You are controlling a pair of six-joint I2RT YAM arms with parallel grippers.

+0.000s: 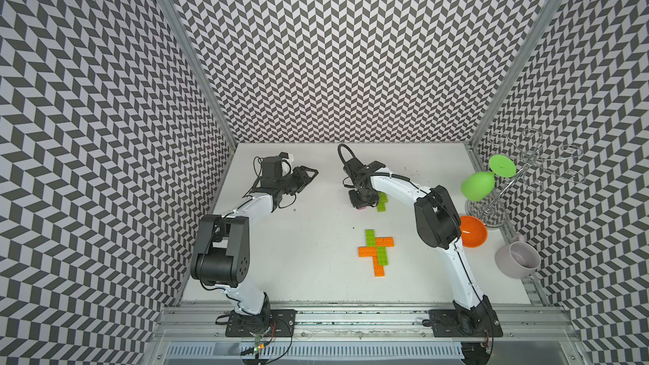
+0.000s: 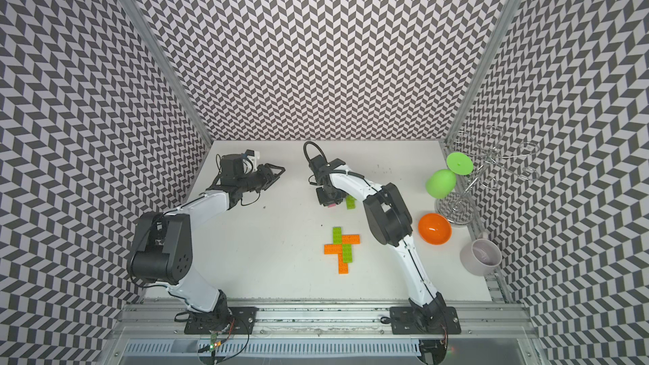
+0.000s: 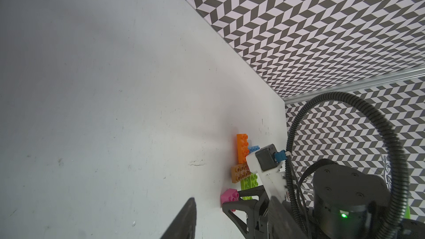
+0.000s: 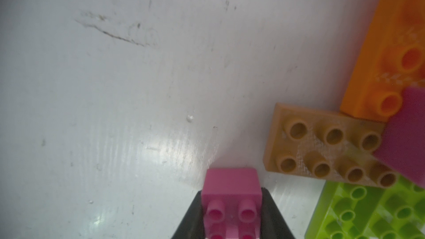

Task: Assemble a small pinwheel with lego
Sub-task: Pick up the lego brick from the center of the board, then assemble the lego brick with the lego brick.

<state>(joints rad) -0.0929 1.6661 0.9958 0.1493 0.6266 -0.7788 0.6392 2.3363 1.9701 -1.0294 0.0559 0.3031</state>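
A cross of lime green and orange lego [image 1: 375, 251] [image 2: 342, 249] lies flat mid-table. Behind it my right gripper [image 1: 361, 205] [image 4: 231, 194] points down, shut on a pink square brick [image 4: 231, 180] [image 3: 228, 196] that rests on the table, one jaw against each side. Loose bricks lie beside it: brown [image 4: 326, 145], orange [image 4: 391, 54], lime green [image 4: 372, 212] [image 1: 382, 201], a blue one [image 3: 253, 149] and a second pink piece [image 4: 407, 134] overlapping the brown and orange ones. My left gripper [image 1: 310, 174] hovers at the back left, open and empty.
A green goblet [image 1: 477, 186] hangs on a wire rack [image 1: 526, 166] at the back right. An orange bowl [image 1: 474, 231] and a pale mug [image 1: 518, 259] stand along the right edge. Patterned walls close in the table on three sides.
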